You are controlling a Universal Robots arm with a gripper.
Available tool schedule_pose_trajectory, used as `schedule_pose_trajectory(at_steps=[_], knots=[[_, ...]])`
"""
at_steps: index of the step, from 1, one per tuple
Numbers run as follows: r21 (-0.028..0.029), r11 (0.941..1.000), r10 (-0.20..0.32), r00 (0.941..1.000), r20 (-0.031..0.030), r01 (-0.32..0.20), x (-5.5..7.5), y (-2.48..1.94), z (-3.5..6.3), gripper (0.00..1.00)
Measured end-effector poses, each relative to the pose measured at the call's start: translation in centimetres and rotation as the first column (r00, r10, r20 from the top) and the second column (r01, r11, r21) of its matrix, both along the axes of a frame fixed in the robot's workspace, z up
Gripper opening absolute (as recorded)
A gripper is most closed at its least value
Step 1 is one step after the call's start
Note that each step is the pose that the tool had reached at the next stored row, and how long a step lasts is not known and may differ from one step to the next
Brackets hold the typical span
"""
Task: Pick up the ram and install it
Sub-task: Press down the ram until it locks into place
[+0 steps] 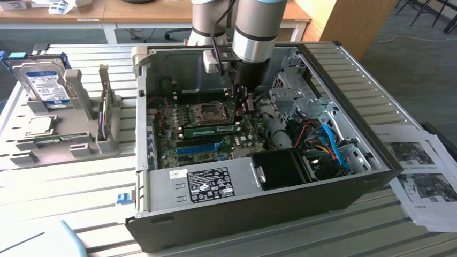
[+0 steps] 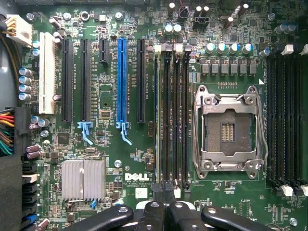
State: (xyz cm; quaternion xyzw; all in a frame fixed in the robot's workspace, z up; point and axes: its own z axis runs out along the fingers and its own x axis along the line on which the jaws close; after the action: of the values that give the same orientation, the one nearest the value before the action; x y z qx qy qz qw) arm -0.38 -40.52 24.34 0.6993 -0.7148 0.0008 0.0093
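Observation:
The ram (image 1: 211,130) is a thin green stick lying along the memory slots beside the CPU socket, inside the open computer case (image 1: 236,214). From the wrist view it appears edge-on as a pale narrow strip (image 2: 158,115) in the outermost slot of the bank. My gripper (image 1: 246,106) hangs inside the case above the end of the ram toward the exterior view's right. In the wrist view its black fingers (image 2: 154,211) are pressed together, so my gripper (image 2: 166,193) is shut with nothing between them, at the end of the slot bank. Whether it touches the stick I cannot tell.
A bright-blue slot (image 2: 121,82) and black slots lie beside the memory bank. The CPU socket (image 2: 228,127) is on its other side, with more black slots (image 2: 286,115) beyond. A black fan duct (image 1: 282,168), cables, a hard drive in a grey holder (image 1: 44,85) and papers (image 1: 421,171) surround the work.

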Motion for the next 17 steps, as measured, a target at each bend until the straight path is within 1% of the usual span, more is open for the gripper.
schedule_pose_trajectory(at_steps=[9,17], knots=[[-0.0001,1.0000,0.000,1.0000,-0.0001,0.000,-0.3,0.00,0.00,0.09],[-0.0001,1.0000,0.000,1.0000,0.0000,0.000,-1.5,0.00,0.00,0.09]])
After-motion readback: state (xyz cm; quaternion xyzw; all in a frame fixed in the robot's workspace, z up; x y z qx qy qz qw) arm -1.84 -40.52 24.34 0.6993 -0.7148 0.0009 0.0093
